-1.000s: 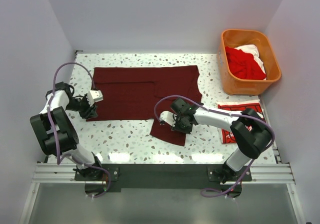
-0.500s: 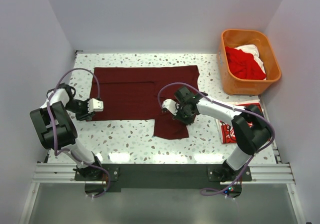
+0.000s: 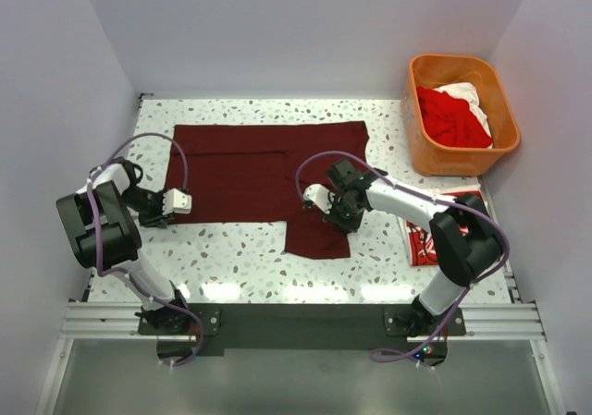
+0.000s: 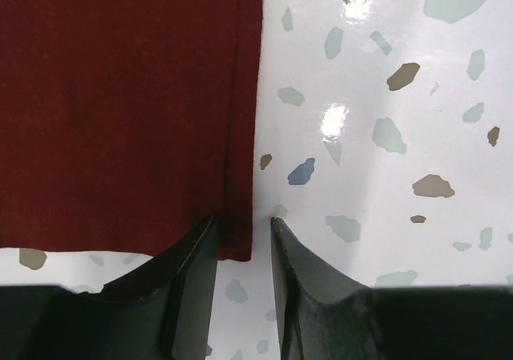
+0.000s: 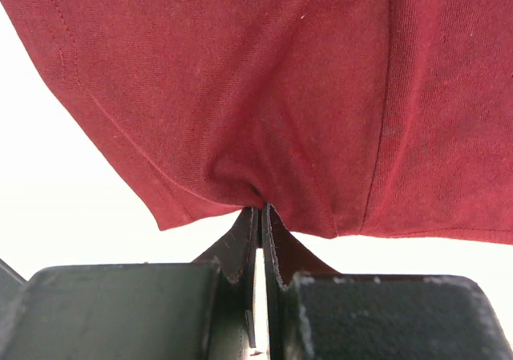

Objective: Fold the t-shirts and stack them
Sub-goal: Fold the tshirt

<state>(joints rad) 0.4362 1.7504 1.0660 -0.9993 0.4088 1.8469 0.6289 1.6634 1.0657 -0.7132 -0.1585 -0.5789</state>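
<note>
A dark maroon t-shirt [image 3: 259, 170] lies spread flat on the speckled table, with a flap [image 3: 314, 239] hanging toward the near edge. My right gripper [image 3: 340, 210] is shut on a bunched fold of this shirt [image 5: 264, 95], and the cloth is lifted above its fingertips [image 5: 263, 208]. My left gripper [image 3: 169, 210] sits at the shirt's near left corner. Its jaws [image 4: 244, 220] stand partly apart astride the hem [image 4: 240, 135], one finger over the cloth, the other over bare table.
An orange basket [image 3: 421, 128] at the back right holds red [image 3: 453, 119] and white [image 3: 467, 93] shirts. A folded bright red shirt with white script [image 3: 444, 219] lies at the right, partly under my right arm. White walls close in on the table.
My right gripper has drawn the maroon flap back toward the shirt's middle. My left gripper has slid toward the near left corner, and its jaws have narrowed.
</note>
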